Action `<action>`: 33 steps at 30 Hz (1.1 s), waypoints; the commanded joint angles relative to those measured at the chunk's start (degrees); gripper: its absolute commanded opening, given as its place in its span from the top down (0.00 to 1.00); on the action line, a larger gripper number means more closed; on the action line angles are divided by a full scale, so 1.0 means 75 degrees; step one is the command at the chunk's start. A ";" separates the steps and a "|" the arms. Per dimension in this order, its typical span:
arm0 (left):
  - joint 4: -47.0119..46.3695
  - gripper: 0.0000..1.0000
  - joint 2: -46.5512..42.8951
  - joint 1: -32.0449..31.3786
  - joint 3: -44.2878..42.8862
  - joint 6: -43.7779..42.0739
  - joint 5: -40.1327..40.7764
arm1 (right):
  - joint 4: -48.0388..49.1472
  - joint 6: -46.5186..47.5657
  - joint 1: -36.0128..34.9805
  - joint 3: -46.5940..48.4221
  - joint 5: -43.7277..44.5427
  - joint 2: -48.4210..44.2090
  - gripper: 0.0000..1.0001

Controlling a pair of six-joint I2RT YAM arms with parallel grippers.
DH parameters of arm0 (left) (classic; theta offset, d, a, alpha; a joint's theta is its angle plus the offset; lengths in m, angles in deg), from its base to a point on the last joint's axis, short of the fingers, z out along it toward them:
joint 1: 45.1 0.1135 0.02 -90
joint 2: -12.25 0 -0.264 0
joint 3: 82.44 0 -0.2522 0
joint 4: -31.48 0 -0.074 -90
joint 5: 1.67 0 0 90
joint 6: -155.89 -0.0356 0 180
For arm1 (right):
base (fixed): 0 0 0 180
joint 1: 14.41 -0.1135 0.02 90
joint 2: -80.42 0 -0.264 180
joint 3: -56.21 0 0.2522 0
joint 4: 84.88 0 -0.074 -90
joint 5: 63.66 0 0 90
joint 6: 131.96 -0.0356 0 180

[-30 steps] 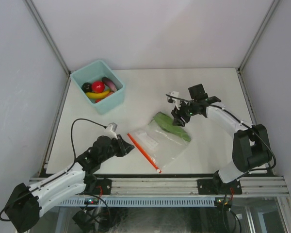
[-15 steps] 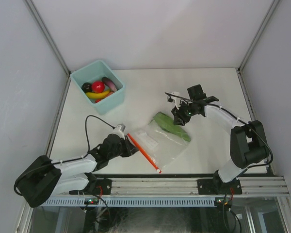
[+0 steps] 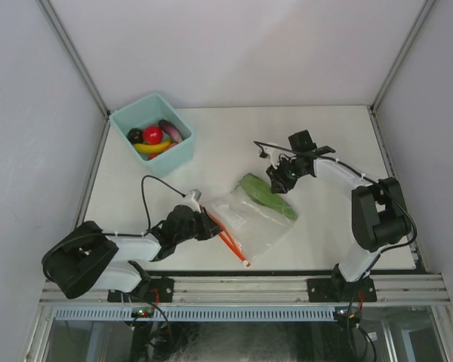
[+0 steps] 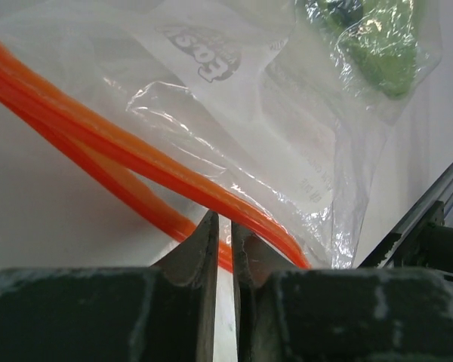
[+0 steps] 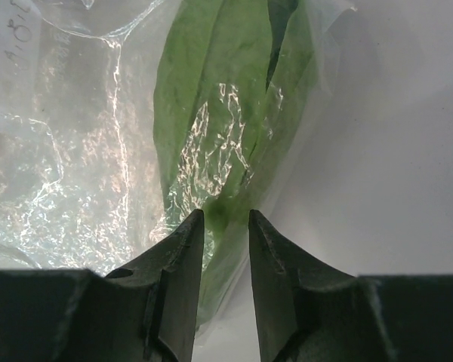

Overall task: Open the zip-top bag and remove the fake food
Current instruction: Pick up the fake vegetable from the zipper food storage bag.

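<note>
Judging zip-top bag (image 3: pixel 253 219) limp, slippery: holds best by stiff zip strip (image 4: pixel 98 147), clenched in left pincer (image 4: pixel 224 226); right pincer (image 5: pixel 226 219) parted over fake food (image 5: pixel 211 113).

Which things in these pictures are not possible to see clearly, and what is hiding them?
- Left wrist view: whether the left claw pinches the zip strip; its own fingertips cover the contact.
- Right wrist view: whether the right claw grips the zip-top bag; glare and the green piece blur the edge.
- Top view: the fake food in the teal bin is too small to name every piece.
</note>
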 commanded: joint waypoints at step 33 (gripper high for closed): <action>-0.1526 0.70 0.1975 -0.0035 -0.1441 0.0245 0.0775 | -0.0864 0.0067 0.0132 0.0698 -0.2085 -0.0827 0.65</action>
